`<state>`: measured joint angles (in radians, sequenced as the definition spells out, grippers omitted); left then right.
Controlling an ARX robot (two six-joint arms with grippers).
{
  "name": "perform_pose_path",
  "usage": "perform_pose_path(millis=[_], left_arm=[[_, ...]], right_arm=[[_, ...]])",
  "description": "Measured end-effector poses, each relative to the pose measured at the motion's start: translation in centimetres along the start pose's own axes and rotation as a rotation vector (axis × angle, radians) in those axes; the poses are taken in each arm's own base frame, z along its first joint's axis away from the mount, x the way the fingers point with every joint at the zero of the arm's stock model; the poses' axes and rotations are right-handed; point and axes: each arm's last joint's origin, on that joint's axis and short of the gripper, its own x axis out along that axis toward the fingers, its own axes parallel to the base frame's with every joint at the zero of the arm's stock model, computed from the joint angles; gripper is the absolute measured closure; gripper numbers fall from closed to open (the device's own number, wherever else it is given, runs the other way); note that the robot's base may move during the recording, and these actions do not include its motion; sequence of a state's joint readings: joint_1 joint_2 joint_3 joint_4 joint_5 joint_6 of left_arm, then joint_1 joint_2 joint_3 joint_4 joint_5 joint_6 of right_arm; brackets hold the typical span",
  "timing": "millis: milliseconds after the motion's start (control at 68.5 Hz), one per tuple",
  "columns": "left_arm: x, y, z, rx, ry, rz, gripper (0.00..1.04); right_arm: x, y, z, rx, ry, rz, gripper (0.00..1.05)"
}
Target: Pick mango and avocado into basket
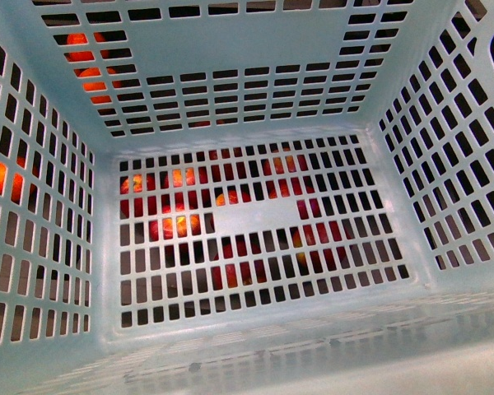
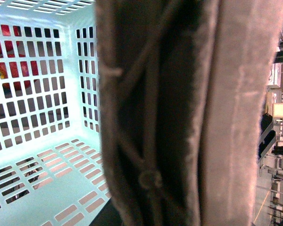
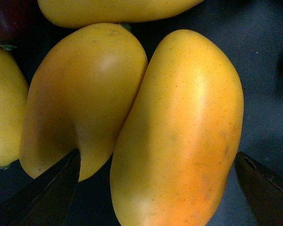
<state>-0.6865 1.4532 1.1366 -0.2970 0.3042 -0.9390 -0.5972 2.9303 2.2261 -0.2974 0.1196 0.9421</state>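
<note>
Nearest the front camera, the light teal slotted plastic basket (image 1: pixel 230 45) hangs empty, awaiting fruit; its brown handle (image 2: pixel 179 113) hides the left end effector, so I cannot tell its grip. Outside the basket, the smooth yellow-orange oval mango (image 3: pixel 179 132) lies straddled by the wide-spread right end effector (image 3: pixel 158 188), seemingly aligned for grasping.

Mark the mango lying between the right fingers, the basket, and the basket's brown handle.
mango (image 3: pixel 179 127), right wrist view, middle of its yellow-orange skin.
basket (image 1: pixel 255 217), front view, solid patch in its slotted floor.
handle (image 2: pixel 236 117), left wrist view, its lighter brown outer strip.
</note>
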Motion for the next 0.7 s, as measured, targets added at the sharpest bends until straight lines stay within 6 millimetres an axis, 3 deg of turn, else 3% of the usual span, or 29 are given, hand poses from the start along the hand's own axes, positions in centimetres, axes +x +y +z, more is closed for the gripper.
perform_pose_path(millis=[88,307,526,701], left_arm=[[0.0,0.0,0.0,0.000,0.000,0.000,0.91],[0.0,0.0,0.0,0.000,0.000,0.000,0.91],[0.0,0.0,0.0,0.000,0.001,-0.001,0.91],[0.0,0.0,0.0,0.000,0.000,0.000,0.91]], right_arm=[[0.2,0.0,0.0,-0.002,0.002,-0.003,0.09],[0.7,-0.4,-0.3,-0.016,0.006,-0.014,0.33],[0.5,-1.0,-0.1,-0.018,-0.001,0.003,0.34],[-0.9,-2.1,-0.2,-0.042,0.009,0.015,0.34]])
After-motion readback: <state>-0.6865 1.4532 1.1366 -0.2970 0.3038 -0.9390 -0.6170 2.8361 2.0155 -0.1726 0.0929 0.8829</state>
